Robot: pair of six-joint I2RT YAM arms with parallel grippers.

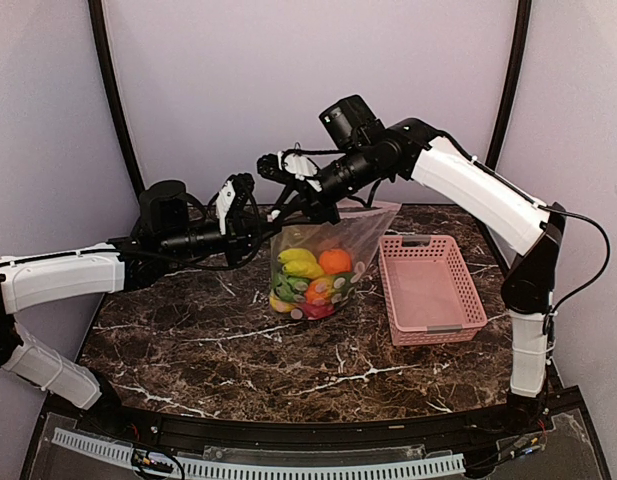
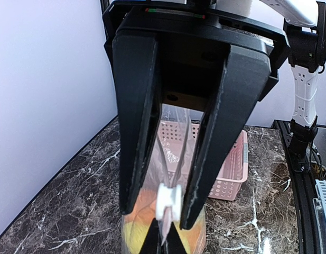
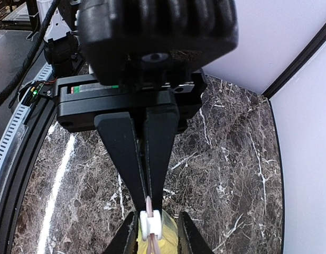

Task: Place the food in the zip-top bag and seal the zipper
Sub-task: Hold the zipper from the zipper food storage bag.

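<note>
My left claw (image 2: 168, 211) clenched on the zipper (image 2: 165, 233) end just behind the white slider (image 2: 169, 202), my right claw (image 3: 152, 233) straddling that slider, food (image 1: 313, 278) bagged in the zip-top bag (image 1: 328, 250) hanging beside the pink basket (image 1: 430, 290), zipper's long axis running toward that basket.

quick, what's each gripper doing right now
left gripper: shut on the zipper of the zip-top bag, by the white slider tab.
right gripper: part open around the zipper, just above the tab.
</note>
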